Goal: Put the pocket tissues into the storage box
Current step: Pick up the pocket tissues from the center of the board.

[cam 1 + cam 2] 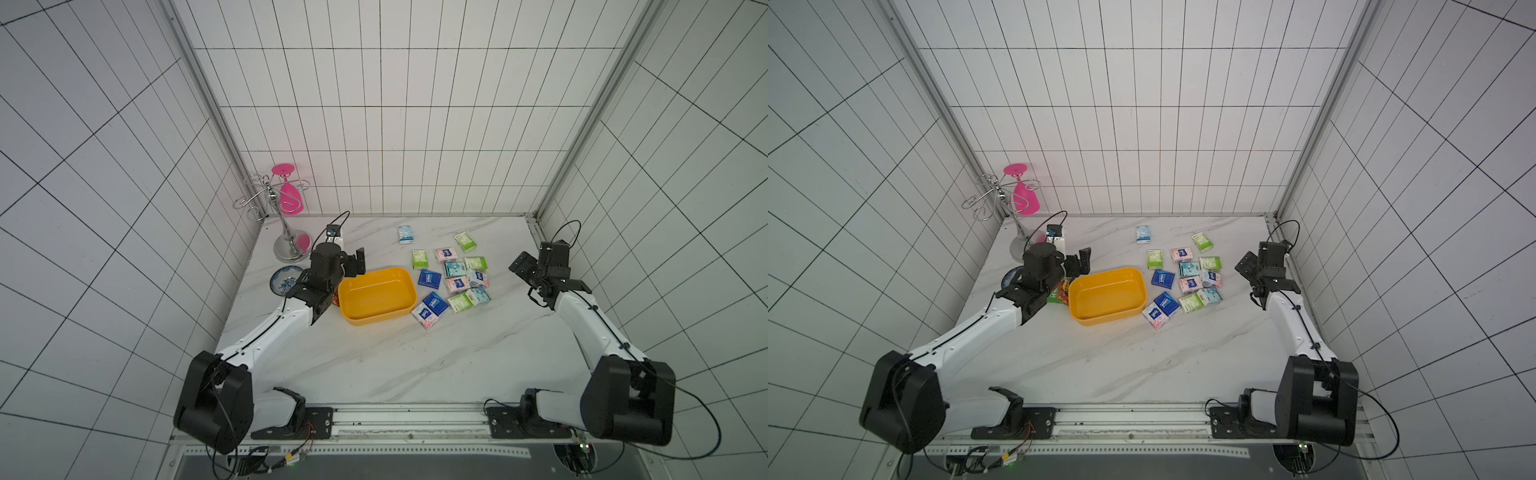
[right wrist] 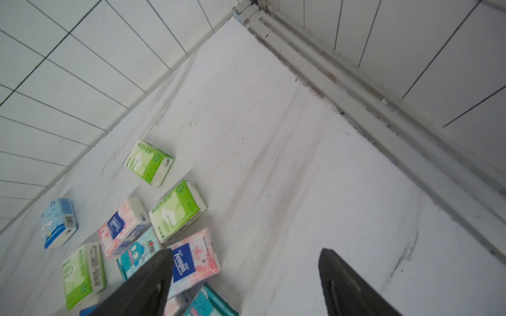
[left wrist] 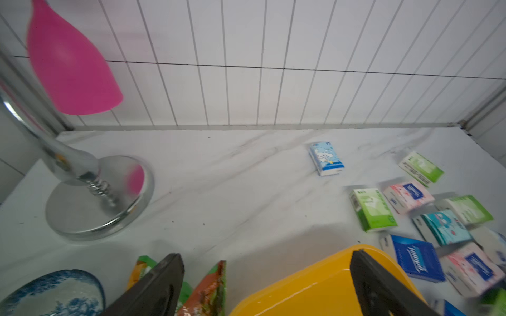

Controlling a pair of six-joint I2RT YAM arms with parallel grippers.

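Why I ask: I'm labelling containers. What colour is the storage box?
The storage box is yellow, clearest in a top view.

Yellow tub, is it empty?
Empty. The shallow yellow plastic tub shows only bare floor in both top views; the small colourful tissue packets lie outside it.

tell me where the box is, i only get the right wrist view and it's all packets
Observer: The box sits on the table just left of the packets, with a dark blue packet beside its rim.
Operator: anything in it yet
Observer: No, it is empty in both top views; every packet lies on the table.
Operator: what's at its far end
Observer: The left gripper, open and holding nothing, hangs over that end, next to a snack bag.
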